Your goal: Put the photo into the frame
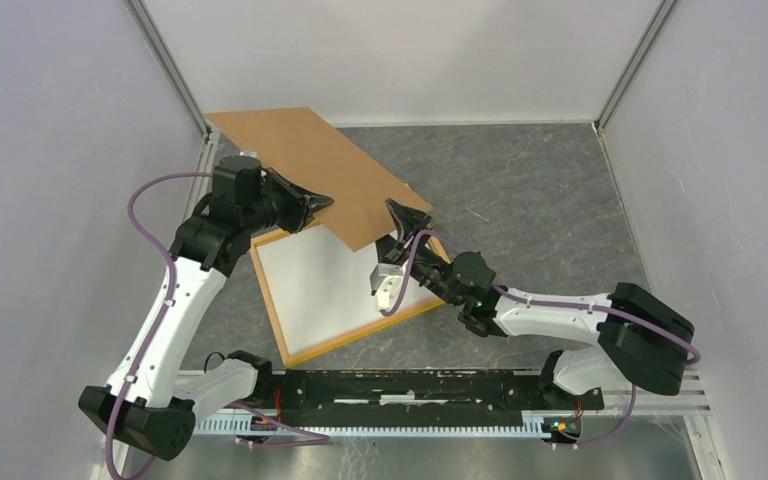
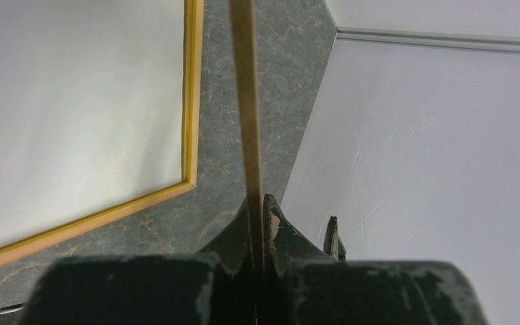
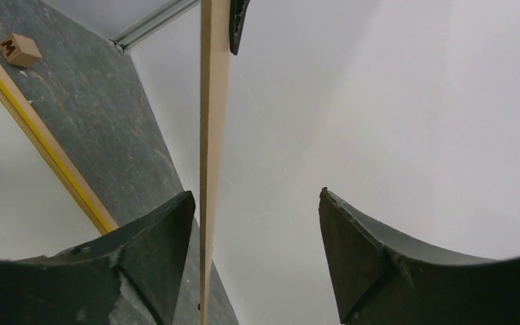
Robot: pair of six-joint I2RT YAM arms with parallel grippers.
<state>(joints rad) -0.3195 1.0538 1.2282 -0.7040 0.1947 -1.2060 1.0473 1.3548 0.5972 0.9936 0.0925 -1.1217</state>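
Note:
The frame (image 1: 278,312), light yellow wood, lies flat on the grey table, filled by a plain white surface (image 1: 325,285); no printed building shows, so the photo's picture side is out of view. My left gripper (image 1: 325,205) is shut on the left edge of the brown backing board (image 1: 310,170) and holds it tilted above the frame's far end. In the left wrist view the board edge (image 2: 247,101) runs up from the gripper (image 2: 261,210), with the frame (image 2: 191,101) beside it. My right gripper (image 1: 410,218) is open around the board's near corner; the board edge (image 3: 213,101) stands close to the left finger of this gripper (image 3: 257,203).
A small wooden cube (image 3: 20,49) marked M lies on the table beyond the frame rail (image 3: 40,145). White enclosure walls (image 1: 60,150) stand close on the left, back and right. A black rail (image 1: 410,385) runs along the near edge between the arm bases.

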